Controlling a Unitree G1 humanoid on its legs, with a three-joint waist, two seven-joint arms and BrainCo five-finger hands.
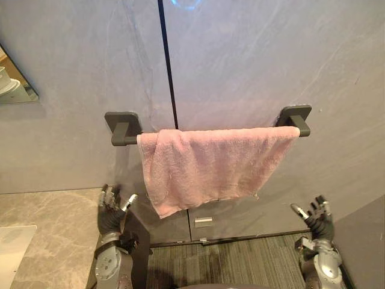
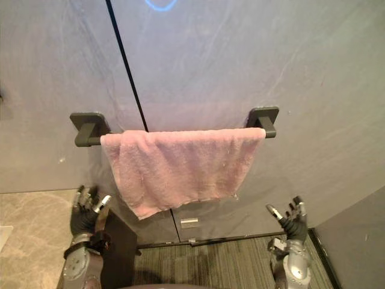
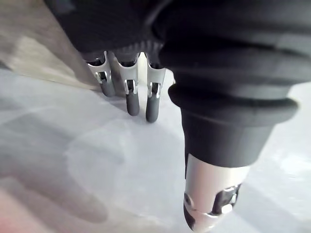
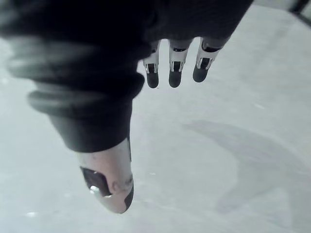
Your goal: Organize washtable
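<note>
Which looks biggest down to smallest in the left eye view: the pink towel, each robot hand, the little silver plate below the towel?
1. pink towel, by far.
2. left hand and right hand: they look alike, so no ranking between them.
3. silver plate, smallest.

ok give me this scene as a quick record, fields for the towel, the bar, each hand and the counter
towel: pink towel draped over the bar, covering most of its length, left part hanging lowest
bar: dark towel bar mounted on the grey wall
left hand: left hand open, fingers pointing up, empty, beside the towel's lower left corner, apart from it
right hand: right hand open, empty, low under the bar's right end
counter: marbled countertop at lower left
</note>
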